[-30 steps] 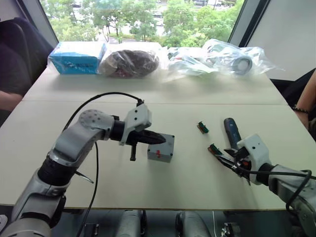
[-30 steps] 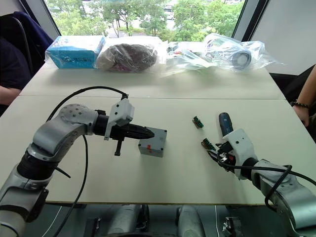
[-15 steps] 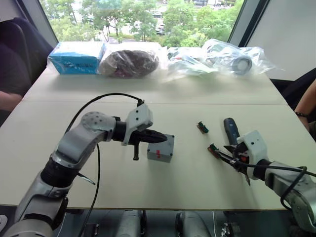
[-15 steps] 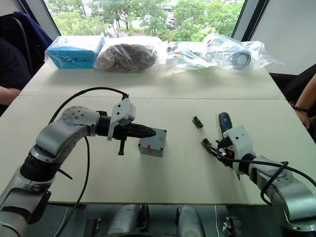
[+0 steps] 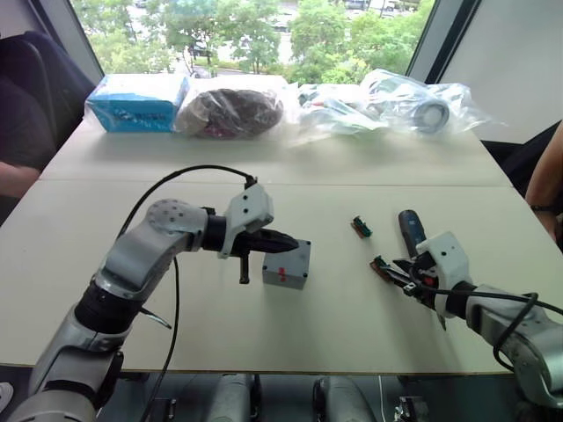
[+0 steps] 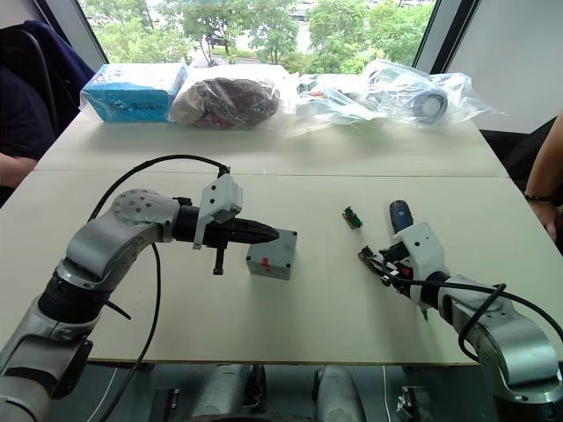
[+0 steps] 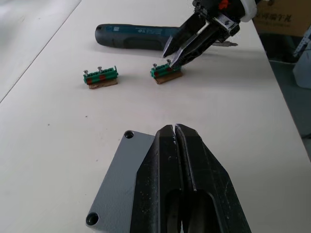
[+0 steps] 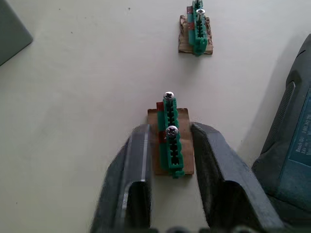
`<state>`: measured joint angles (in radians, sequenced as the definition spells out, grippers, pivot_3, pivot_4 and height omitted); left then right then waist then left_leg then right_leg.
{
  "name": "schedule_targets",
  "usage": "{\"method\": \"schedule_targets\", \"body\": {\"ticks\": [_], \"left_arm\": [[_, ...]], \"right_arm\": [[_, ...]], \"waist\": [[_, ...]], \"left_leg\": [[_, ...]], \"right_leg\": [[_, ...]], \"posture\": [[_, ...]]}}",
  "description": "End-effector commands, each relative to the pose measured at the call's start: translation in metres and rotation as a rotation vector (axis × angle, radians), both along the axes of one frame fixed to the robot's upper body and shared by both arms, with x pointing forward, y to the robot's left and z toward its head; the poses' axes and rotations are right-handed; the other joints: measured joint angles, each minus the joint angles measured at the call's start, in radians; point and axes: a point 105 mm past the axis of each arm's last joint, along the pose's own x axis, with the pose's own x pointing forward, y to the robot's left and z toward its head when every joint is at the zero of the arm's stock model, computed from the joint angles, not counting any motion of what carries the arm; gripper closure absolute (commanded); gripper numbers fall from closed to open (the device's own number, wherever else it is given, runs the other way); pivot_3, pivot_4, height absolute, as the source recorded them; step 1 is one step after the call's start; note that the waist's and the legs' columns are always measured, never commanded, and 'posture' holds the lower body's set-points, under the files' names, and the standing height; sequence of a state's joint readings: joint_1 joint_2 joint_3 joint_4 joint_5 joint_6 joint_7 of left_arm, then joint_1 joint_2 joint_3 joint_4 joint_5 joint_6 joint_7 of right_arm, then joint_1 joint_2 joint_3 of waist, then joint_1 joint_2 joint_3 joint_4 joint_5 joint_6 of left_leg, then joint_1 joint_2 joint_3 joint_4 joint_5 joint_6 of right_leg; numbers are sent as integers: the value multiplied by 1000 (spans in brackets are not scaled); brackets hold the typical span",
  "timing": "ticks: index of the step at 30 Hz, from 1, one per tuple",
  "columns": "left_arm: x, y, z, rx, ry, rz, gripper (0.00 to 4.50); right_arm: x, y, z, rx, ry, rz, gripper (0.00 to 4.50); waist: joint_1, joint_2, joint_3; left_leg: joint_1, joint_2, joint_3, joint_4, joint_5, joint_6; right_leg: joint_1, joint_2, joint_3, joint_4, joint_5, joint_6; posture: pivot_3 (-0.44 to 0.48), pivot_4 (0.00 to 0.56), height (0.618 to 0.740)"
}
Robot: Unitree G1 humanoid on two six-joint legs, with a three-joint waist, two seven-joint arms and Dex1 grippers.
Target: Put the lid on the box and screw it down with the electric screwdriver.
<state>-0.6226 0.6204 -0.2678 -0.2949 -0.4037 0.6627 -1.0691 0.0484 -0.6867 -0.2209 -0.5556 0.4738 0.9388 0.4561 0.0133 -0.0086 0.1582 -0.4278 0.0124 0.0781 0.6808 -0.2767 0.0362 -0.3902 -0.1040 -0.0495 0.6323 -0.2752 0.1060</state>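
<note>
We cannot make out a seam between the lid [image 7: 116, 184] and the box [image 5: 287, 265] from the head views; the left wrist view shows a flat grey plate with 2 corner holes lying on top, partly covered by the left hand's fingers, so the other corners stay hidden. The box sits near the middle of the tabletop [image 5: 334, 325], its red mark facing us. The left hand [image 5: 286, 245] reaches over the box's top with its 2 black fingers pressed together, no gap between them, resting on or just above the lid; we cannot tell whether they touch it. The electric screwdriver [image 5: 410, 231] lies flat on the tabletop to the right, its lower part hidden behind the right hand's white wrist housing, though its bit end can be seen from the head. The right hand [image 8: 167, 160] is spread apart, 1 finger on each side of a green connector strip [image 8: 171, 145] on a brown card, which carries 2 screws; the fingers flank it without clearly pinching it. A second green strip [image 8: 197, 26] lies farther out. The screwdriver's blue body is just beside the right hand. Bags in clear plastic [image 5: 413, 97] and a blue packet [image 5: 136, 101] line the far edge.
</note>
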Motion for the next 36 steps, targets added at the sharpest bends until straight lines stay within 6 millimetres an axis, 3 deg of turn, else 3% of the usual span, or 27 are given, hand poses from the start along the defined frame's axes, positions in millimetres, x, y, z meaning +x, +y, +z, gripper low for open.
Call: {"method": "schedule_targets", "body": {"ticks": [1,7,19,21,25,31,36], "left_arm": [[-2,-4,6,-3,-41,-21,4500],[0,-1,6,-3,-44,-9,4500],[15,12,9,-55,-6,69,4500],[16,17,10,-65,9,83,4500],[13,31,6,-58,46,102,4500],[8,44,-2,-50,80,148,4500],[8,45,-5,-55,80,177,4500]], "right_arm": [[3,2,7,-8,-41,10,4476],[3,4,9,-8,-54,22,4476],[4,8,48,2,-162,29,4476],[6,16,61,3,-207,56,4476],[7,53,83,97,-271,201,4476],[8,92,78,136,-261,331,4476],[8,109,67,131,-252,388,4476]], "waist": [[0,0,0],[0,0,0],[1,0,0],[-1,0,0],[-8,0,0],[-2,0,0],[0,0,0]], "left_leg": [[0,0,0,0,0,0],[0,0,0,0,0,0],[0,0,0,0,0,0],[0,0,0,0,0,0],[0,1,0,0,1,-1],[0,3,0,0,1,-2],[0,2,0,0,1,-2]], "right_leg": [[0,0,0,0,0,0],[0,0,0,0,0,0],[0,0,0,0,0,0],[0,0,0,0,0,0],[-1,1,0,1,0,0],[-1,2,0,2,0,0],[-1,1,0,1,0,0]], "posture": [[0,150,740],[0,150,740],[0,150,740],[0,150,740],[0,150,740],[0,150,740],[0,150,740]]}}
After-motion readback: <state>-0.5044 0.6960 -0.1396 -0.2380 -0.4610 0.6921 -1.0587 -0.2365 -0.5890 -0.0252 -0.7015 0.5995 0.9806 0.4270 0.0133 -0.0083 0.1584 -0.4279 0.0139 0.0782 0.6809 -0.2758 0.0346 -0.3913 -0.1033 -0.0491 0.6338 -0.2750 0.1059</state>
